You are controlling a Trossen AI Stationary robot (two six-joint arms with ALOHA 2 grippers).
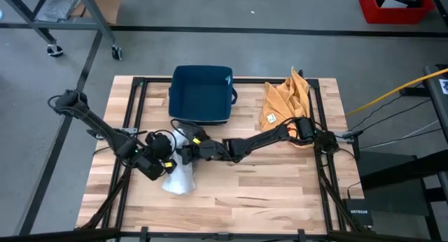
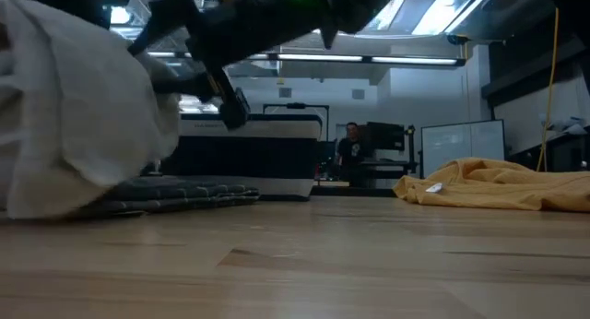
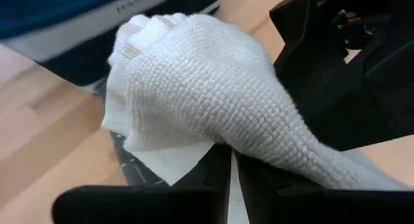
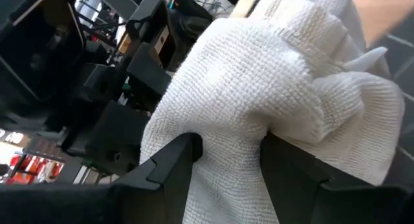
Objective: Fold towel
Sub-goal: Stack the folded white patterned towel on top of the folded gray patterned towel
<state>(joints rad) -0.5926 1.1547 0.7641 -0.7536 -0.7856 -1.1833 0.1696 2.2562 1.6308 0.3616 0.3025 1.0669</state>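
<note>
A white waffle-weave towel (image 1: 179, 178) is bunched up between my two arms at the table's near left. In the low view the towel (image 2: 74, 116) hangs in a thick mass, and its lower end is just above the wood. My left gripper (image 1: 168, 159) comes in from the left and is shut on the towel (image 3: 207, 94). Reaching across from the right, my right gripper (image 1: 187, 148) has a wad of the towel (image 4: 259, 88) between its fingers. My left gripper pinches a thin flat flap of the towel (image 3: 228, 160) between its two nearly closed fingers, while the bulk of the cloth bulges in front of them. It slants down from the table's left. My right gripper holds a thick bunched fold of the towel (image 4: 226, 143), several layers, between its two fingers (image 4: 174, 156), which stand well apart. It comes nearly level from the table's right.
A dark blue container (image 1: 201, 94) stands at the far middle of the table, just behind the towel. A crumpled yellow cloth (image 1: 285, 102) lies at the far right. The near half of the wooden top (image 1: 266, 193) is bare. A person (image 2: 349, 146) sits in the room beyond.
</note>
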